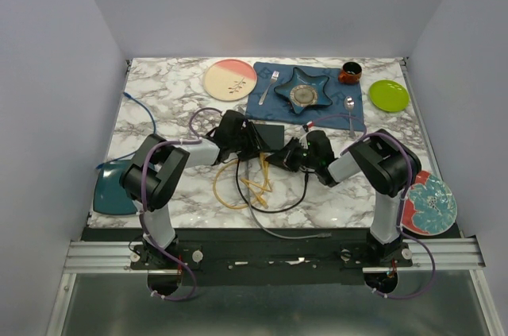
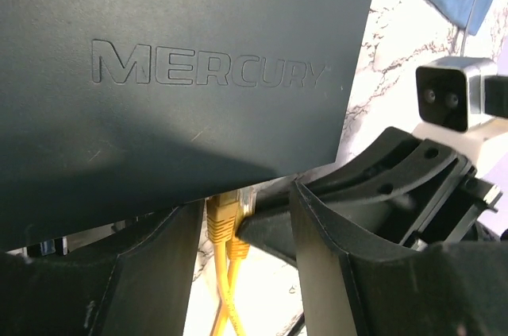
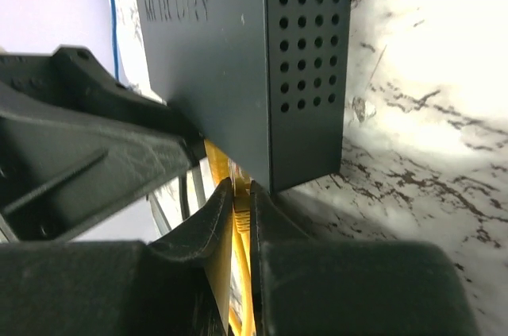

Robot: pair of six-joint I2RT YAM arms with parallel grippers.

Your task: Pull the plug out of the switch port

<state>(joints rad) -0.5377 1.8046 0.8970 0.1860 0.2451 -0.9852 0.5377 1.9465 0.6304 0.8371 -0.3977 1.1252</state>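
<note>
The matte-black switch point(image 1: 271, 136) lies mid-table, "MERCURY" embossed on its top point(image 2: 175, 74); its perforated side shows in the right wrist view point(image 3: 305, 58). Two yellow plugs point(image 2: 223, 221) sit in sockets along its near edge, and their yellow cables point(image 1: 238, 187) loop toward me. My right gripper point(image 1: 287, 155) is shut on one yellow plug point(image 3: 243, 213) right at the socket point(image 3: 242, 193). My left gripper point(image 1: 238, 139) is at the switch's left part, its fingers point(image 2: 151, 272) spread either side of the plugs, open point(image 2: 244, 213). The right gripper's finger point(image 2: 278, 229) reaches between them.
A black cable point(image 1: 294, 202) loops near the front. A blue placemat point(image 1: 266, 102) with a star dish point(image 1: 303, 90), fork and spoon lies behind the switch. Plates: pink point(image 1: 230, 79), green point(image 1: 388, 95), teal point(image 1: 111, 189), floral point(image 1: 429, 202). A blue cable point(image 1: 143, 110) lies far left.
</note>
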